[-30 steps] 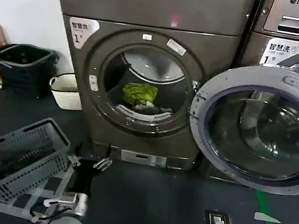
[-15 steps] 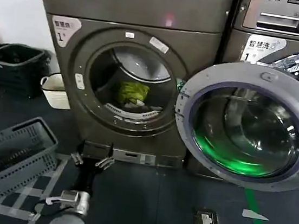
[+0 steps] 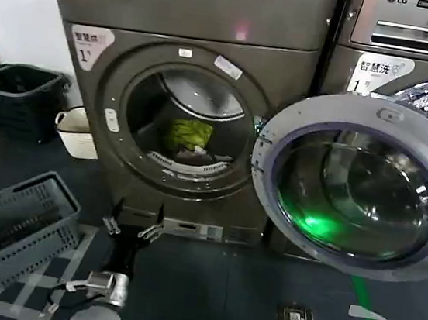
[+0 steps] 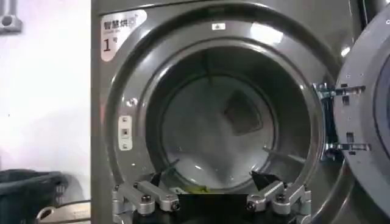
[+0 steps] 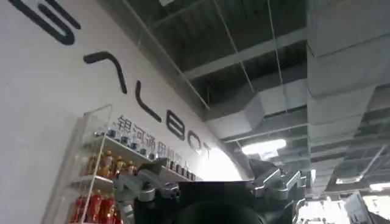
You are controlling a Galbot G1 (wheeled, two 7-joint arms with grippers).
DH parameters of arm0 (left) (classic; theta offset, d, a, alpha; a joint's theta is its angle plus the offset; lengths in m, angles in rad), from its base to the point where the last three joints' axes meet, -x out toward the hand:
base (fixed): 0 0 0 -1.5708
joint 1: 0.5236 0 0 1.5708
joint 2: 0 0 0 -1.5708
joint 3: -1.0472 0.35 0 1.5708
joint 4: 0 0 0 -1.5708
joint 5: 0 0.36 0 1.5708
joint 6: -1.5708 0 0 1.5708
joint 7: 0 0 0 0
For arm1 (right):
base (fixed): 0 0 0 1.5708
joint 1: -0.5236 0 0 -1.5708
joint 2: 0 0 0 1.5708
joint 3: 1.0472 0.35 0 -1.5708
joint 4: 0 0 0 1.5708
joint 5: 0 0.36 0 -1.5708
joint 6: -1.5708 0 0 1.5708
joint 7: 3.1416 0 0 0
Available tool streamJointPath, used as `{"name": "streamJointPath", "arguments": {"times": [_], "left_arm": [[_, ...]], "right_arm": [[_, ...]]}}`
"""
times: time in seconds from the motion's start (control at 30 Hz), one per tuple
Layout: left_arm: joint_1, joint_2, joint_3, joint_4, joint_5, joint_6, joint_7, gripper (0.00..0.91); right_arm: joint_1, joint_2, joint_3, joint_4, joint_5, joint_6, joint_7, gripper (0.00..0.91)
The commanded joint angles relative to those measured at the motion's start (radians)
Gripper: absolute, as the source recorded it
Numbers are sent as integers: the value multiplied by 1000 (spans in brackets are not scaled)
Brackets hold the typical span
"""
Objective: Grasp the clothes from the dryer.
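Head view: the dryer [image 3: 181, 109] stands with its door [image 3: 358, 193] swung fully out at 3 o'clock of the porthole, so the opening is free. The clothes [image 3: 189, 137] lie low in the drum; the lime-green piece sits on top, with pale and darker pieces at 5 o'clock of it against the drum lip. Your left gripper [image 3: 131, 229] hovers below the porthole, near the kick panel, fingers spread wide and holding nothing. A grey basket [image 3: 11, 225] rests on the floor at 9 o'clock of that gripper, well apart from the dryer.

Left wrist view: the left gripper [image 4: 210, 201] points straight into the drum with its jaws wide. A sliver of the lime-green garment [image 4: 198, 190] shows between them, just over the lip. The gripper is not yet past the rim.

Right wrist view: the right gripper [image 5: 210, 185] is parked, aimed up at the ceiling, jaws apart and empty.

Procedure, as judged from this position:
1. Raise the left gripper until it clears the lower rim.
2. Advance along the drum axis, keeping well apart from the door hinge at 3 o'clock.
3. Descend onto the lime-green piece and close on a thick fold; thin fabric is likely to slip.
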Motion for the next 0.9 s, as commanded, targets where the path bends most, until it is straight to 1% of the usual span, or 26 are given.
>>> {"name": "streamJointPath", "arguments": {"times": [0.03,0.2,0.9], "left_arm": [[2,3,1,-4,6,-1,11,907],[0,5,-2,-6,2,1,10,907],[-11,4,-15,2,-10,2,15,907]], "right_arm": [[-1,1,2,1,11,15,-1,907],[-5,2,6,6,27,13,-2,907],[-9,3,21,2,28,12,-8,907]]}}
